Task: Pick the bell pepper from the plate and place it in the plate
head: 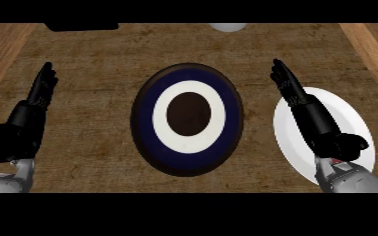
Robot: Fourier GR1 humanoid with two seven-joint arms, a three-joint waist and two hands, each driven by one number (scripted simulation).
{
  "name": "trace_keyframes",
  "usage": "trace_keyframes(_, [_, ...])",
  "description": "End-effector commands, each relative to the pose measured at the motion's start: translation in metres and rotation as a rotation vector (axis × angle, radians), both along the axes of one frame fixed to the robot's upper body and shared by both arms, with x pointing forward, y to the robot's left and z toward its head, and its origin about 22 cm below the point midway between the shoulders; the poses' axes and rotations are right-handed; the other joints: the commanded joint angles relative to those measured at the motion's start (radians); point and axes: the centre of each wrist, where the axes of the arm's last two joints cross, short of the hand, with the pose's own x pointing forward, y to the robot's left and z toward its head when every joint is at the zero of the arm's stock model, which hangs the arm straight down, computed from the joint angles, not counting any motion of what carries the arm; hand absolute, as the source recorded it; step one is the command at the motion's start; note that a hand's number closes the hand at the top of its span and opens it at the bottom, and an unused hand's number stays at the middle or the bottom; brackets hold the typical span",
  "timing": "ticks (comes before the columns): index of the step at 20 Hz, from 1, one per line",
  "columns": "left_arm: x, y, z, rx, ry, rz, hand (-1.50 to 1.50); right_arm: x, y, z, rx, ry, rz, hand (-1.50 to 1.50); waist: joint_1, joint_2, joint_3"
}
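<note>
Standing over the wooden counter [96,55], I look down and start at the left side, where the left hand [33,105] shows near the edge. Its black fingers are straight and held together, pointing away from the robot, and it holds nothing. It lies well apart from the plates.

At the middle sits a round plate with rings [187,119]: a dark outer rim, then a navy band, a white ring, and a dark brown centre. Nothing rests on it.

Further right, the right hand [310,112] lies over a plain white plate [291,145], crossing its left part. The fingers are straight and pressed together, tips reaching past the plate's upper left rim toward the far side of the counter. The thumb is tucked low near the wrist; it curls round nothing I can see.

The bell pepper shows only as a small red bit by the right wrist; the right hand hides the rest.

At the far edge a black object [81,26] sits left of centre, and a pale rounded thing [227,27] sits right of centre, both cut off by the view.
</note>
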Motion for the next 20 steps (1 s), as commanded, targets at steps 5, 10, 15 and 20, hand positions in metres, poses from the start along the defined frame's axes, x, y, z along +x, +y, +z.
trace_keyframes(5, [-0.012, -0.018, -0.044, -0.144, 0.211, 0.051, 0.00, -0.027, 0.011, 0.020, -0.083, 0.009, 0.755, 1.50, 0.036, 0.028, -0.019])
trace_keyframes(10, [-0.026, -0.022, -0.069, -0.210, 0.357, 0.073, 0.00, -0.012, -0.013, 0.146, -0.668, -0.729, 0.595, 1.50, -0.006, -0.022, -0.016])
trace_keyframes(15, [-0.021, -0.041, -0.066, -0.255, 0.316, 0.035, 0.00, -0.008, -0.076, 0.015, -0.110, -0.303, 0.673, -1.50, 0.028, 0.056, -0.007])
trace_keyframes(20, [-0.012, -0.048, -0.070, -0.261, 0.339, 0.048, 0.00, -0.004, -0.119, 0.029, -0.206, -0.328, 0.973, -1.50, 0.030, 0.038, -0.011])
